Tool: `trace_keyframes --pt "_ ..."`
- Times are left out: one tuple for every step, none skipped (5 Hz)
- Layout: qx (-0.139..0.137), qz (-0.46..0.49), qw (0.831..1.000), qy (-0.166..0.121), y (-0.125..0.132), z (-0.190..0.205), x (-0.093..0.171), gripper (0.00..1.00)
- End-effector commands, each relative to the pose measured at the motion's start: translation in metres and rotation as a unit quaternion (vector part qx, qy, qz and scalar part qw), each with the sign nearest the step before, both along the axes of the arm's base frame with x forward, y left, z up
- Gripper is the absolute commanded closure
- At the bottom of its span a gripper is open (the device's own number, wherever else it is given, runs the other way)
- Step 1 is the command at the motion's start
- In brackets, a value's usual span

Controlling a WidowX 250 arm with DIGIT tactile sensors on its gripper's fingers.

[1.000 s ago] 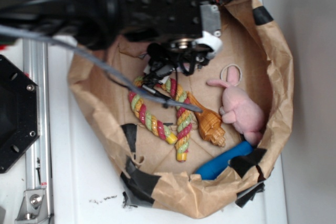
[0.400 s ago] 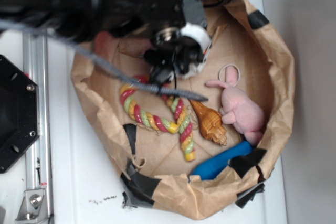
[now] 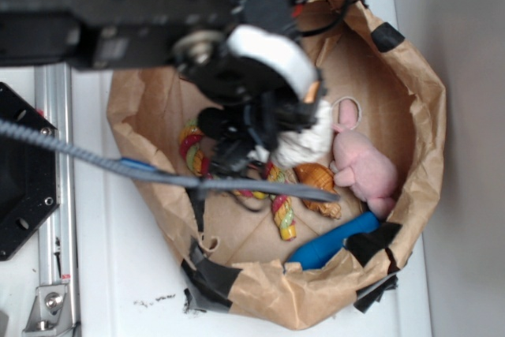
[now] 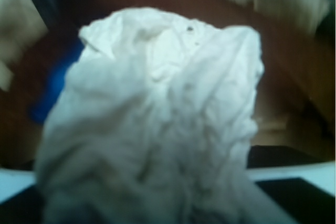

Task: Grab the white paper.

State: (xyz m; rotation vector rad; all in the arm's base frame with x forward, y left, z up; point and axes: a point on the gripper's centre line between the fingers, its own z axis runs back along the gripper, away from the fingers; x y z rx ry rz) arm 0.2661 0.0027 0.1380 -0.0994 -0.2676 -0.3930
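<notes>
**Operator:** Where is the white paper?

**Describer:** Your white paper [image 3: 306,141] is a creased wad at the tip of the gripper [image 3: 272,136], in the middle of the brown paper bag [image 3: 410,76]. In the wrist view the white paper [image 4: 157,124] fills about half the picture, wrinkled and blurred, right in front of the lens.

**Operator:** Is my gripper holding it?

**Describer:** The wad sits against the black fingers, and the jaws appear to be closed on it, though they are mostly hidden behind the arm [image 3: 118,5].

**Operator:** What lies around it?

**Describer:** Just to the right of the paper you have a pink plush bunny [image 3: 364,165], touching or almost touching it. Below the paper there is a brown ridged shell-shaped toy [image 3: 319,187]. To the left, partly under the gripper, lies a rope toy [image 3: 282,215] twisted in red, yellow and green. A blue object [image 3: 331,244] rests along the near right wall of the bag. Black tape [image 3: 211,278] patches the near rim. A grey cable [image 3: 158,175] crosses the picture in front of everything. The bag rests on a white table [image 3: 118,274].
</notes>
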Motion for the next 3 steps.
trace_keyframes --pt "-0.027 0.056 0.998 0.002 0.010 0.037 0.024 1.00" --pt "-0.012 0.084 0.996 0.040 0.006 0.022 0.016 1.00" --pt "-0.011 0.086 0.995 0.051 0.003 0.015 0.010 1.00"
